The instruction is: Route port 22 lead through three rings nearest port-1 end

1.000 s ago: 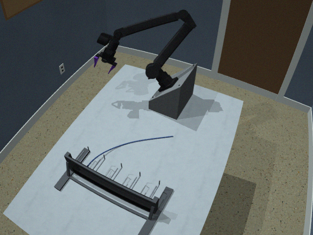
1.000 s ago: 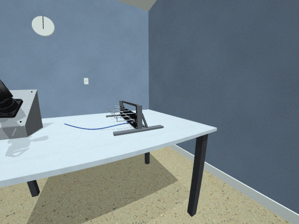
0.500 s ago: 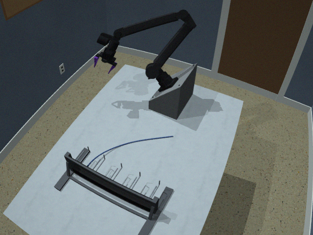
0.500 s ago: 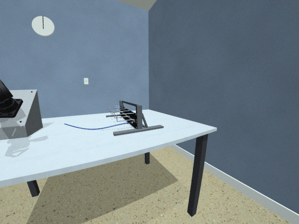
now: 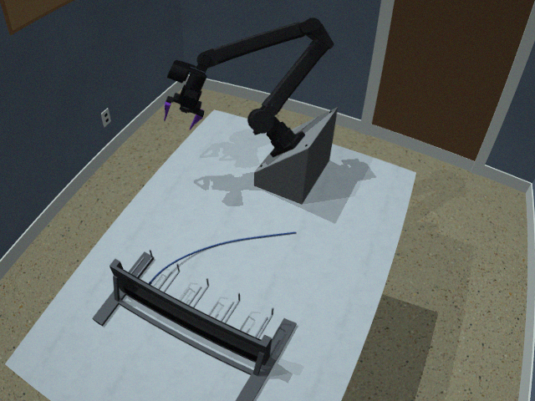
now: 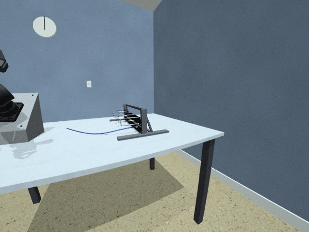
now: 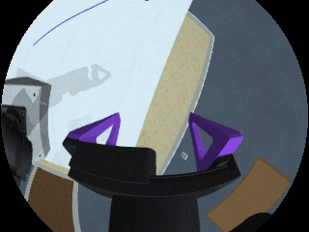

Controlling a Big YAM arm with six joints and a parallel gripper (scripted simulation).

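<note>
Blue, thin, flexible lead point(image 5: 246, 239) point(image 6: 96, 133) point(image 7: 35, 43) was out over the white table point(image 5: 345, 259) point(image 6: 75, 159), one end at the dark grey patch-panel rack point(image 5: 192, 307) point(image 6: 144, 122). Clock refs: top view, 12 at picture top. From the wedge-shaped grey base point(image 5: 282, 183) point(image 6: 35, 120), the rack sat toward 7, the lead's free end toward 6, on the table side and well apart from the base. Lead left the rack near its 10 o'clock end, then bowed round toward 2 and 3.

Thin wire rings point(image 5: 238, 297) point(image 6: 120, 122) stuck out from the rack front. Lead ran away from the three nearest the rack's 4 o'clock end; not through them. Rack was upright on two flat feet.

My black arm point(image 5: 259, 43) point(image 6: 3, 94) was folded high. I had the black gripper point(image 5: 177, 124) point(image 7: 154, 116) toward 10 from the base, raised, well apart from lead and rack. Jaws released, purple triangular fingers point(image 5: 196, 121) spread wide, nothing between them. Port plates weren't readable from my views.
</note>
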